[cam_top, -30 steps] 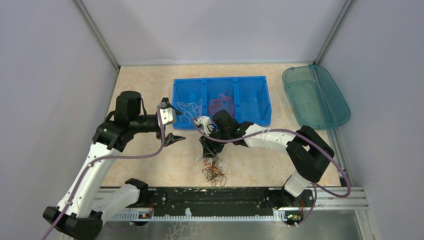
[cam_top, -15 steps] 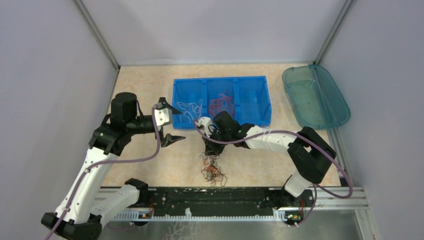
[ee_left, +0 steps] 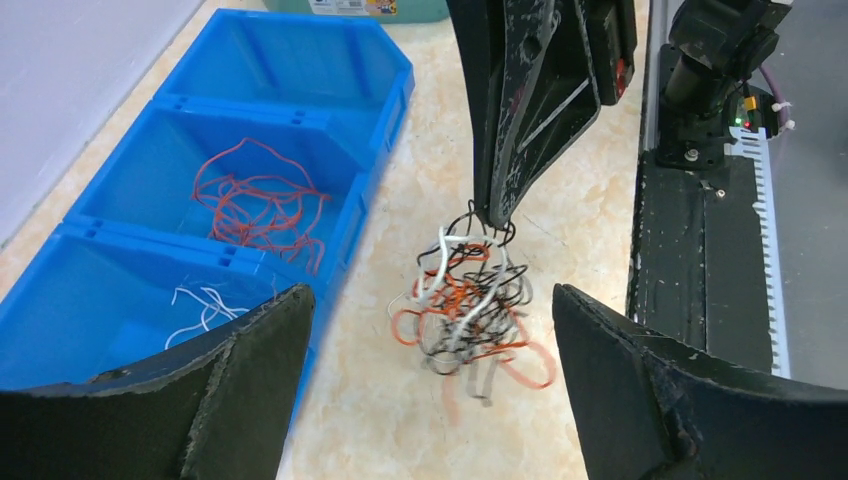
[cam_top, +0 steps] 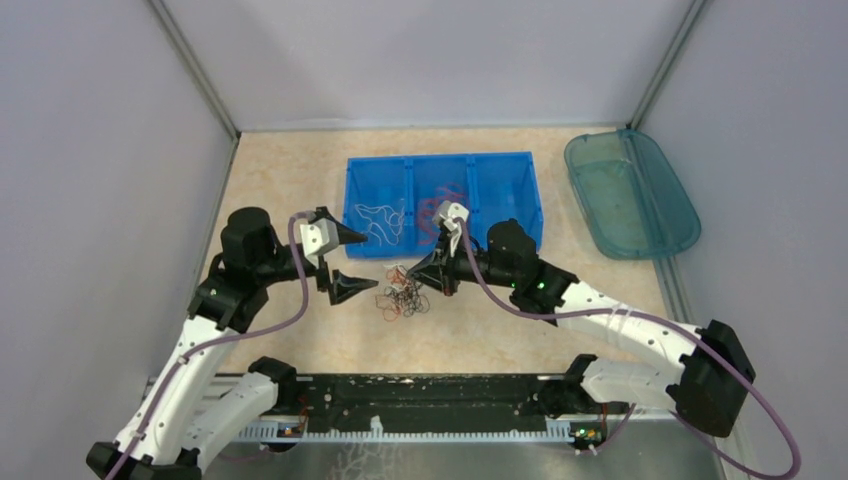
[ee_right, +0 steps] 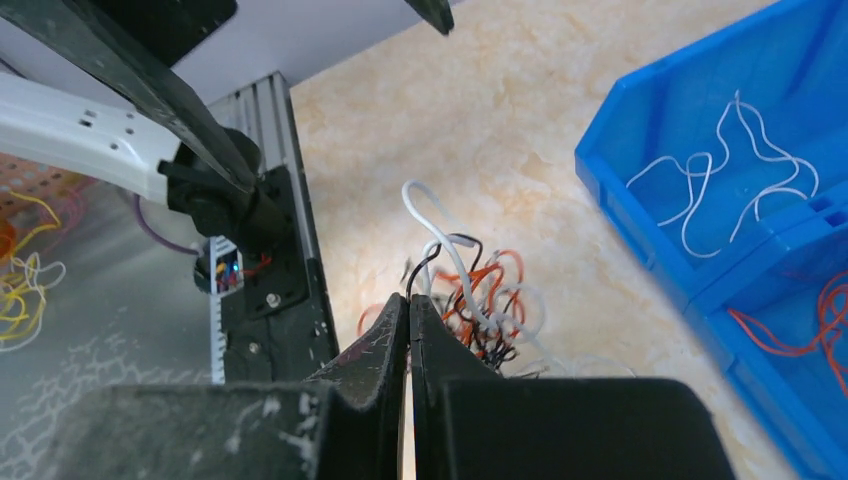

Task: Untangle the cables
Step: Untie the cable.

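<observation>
Right pincer pinches top of cables

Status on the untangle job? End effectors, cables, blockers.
Right end effector shut on top of cable tangle. Left end effector open, facing it, empty. White cables, red-orange cables sorted in blue bin. No obstruction seen.

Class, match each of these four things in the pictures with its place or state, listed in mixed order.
Things:
1. left claw
2. right claw
3. white wires
4. red wires

Place or state:
A. middle compartment of the blue bin
B. shut on the tangle
C. open, holding nothing
D. the bin's left compartment in the top view

Pairs: 1-C, 2-B, 3-D, 4-A
</observation>
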